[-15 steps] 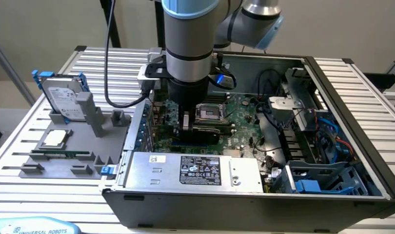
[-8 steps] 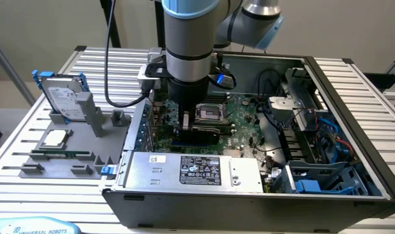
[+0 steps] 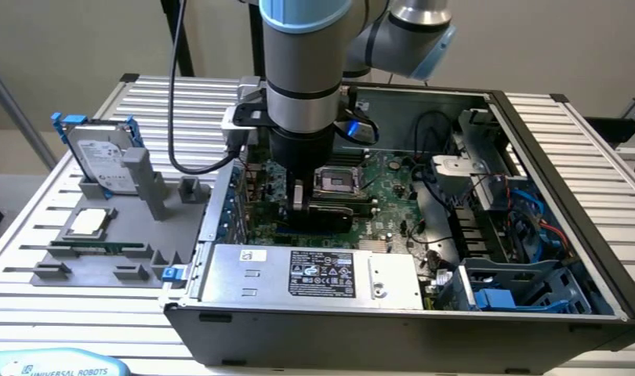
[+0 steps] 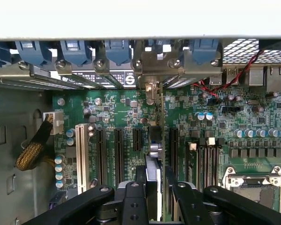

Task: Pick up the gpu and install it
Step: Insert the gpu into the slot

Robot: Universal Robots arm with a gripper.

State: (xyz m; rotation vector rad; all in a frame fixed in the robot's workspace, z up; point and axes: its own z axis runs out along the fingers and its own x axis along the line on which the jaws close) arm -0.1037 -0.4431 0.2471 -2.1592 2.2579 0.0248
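**GPU over the slots, seating is the risk**

Case (image 3: 568, 196) lies open on the table (image 3: 611, 117), board (image 4: 107, 112) facing up. Arm (image 3: 302, 70) reaches straight down into it, just beside the empty CPU socket (image 3: 336, 184).

Gripper (image 4: 152, 187) is clenched on the gpu (image 4: 153, 173). Wrist view shows the card edge-on btw the two fingers (image 4: 133, 197), running along the slot rows toward the rear brackets (image 4: 154, 61). Its silver bracket end (image 4: 152, 89) sits close to the rear wall. Can't tell whether the edge connector is in a slot or just above it.

Risks, as I judge them:
- Card off-line w/ the black slot (image 4: 172, 145) → connector lands on the slot wall, could jam or scrape the board.
- Bracket catching the rear frame or a blue clip (image 4: 114, 49) → card tilts, seats at one end only.
- Thin grip on a flat card → may pivot in the fingers under push force.
- Red/black wires (image 4: 225, 77) lie near, prob. clear of the path.

Parts rack (image 3: 98, 243) w/ the hard drive (image 3: 92, 157) stands well apart on the exterior view's left, no conflict there.
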